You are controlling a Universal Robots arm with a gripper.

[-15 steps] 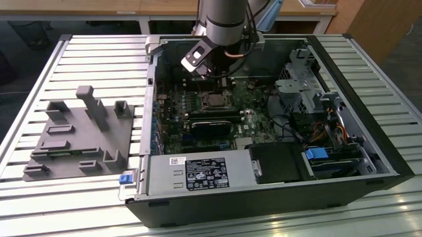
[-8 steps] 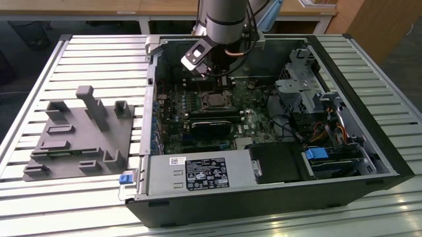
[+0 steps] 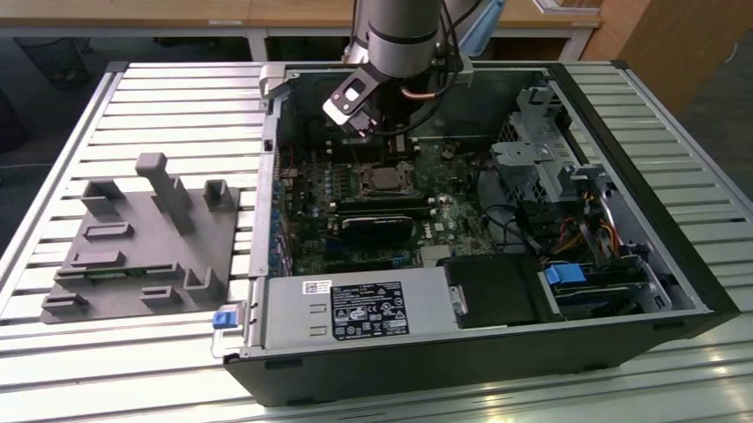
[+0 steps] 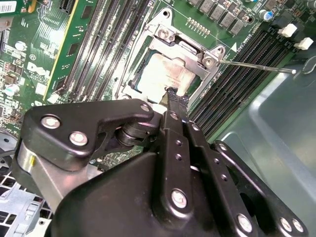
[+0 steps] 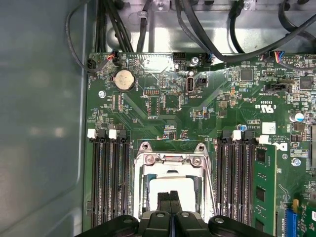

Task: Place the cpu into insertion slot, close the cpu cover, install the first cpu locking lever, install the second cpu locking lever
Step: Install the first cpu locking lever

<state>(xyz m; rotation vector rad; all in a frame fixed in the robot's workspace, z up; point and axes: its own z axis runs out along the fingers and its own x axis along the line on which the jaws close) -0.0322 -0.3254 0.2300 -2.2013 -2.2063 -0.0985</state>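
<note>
If you check both wrist views, your pincer (image 5: pixel 170 197) is closed, the two black fingertips (image 4: pixel 173 96) pressed flat together with nothing between them. The tips sit right over one edge of the cpu (image 5: pixel 173 185). Can't tell whether they actually touch the metal or just hover above it.

The cpu is lying flat in the slot (image 5: pixel 143 195), silvery top up. You see it through the window of the cover (image 5: pixel 173 165), which looks folded down around it. Banks of memory slots (image 5: pixel 108 182) run along both sides of the socket.

In the second wrist view a thin lever (image 4: pixel 256 65) sticks out sideways from a corner of the cover. It crosses one bank of slots, and its tip ends over the grey case wall (image 4: pixel 276 138). So that one looks unlatched to me.

From the exterior view, your arm (image 3: pixel 400 35) comes down from the far side into the open case (image 3: pixel 676 264), which lies on its side on the slatted worktop (image 3: pixel 153 115). The cpu sits near the middle of the green board (image 3: pixel 453 198), directly under the arm's end. A grey fixture (image 3: pixel 141 238) rests on the worktop at the exterior view's left, just beside the case. The power supply (image 3: pixel 353 308) fills the near corner.
</note>
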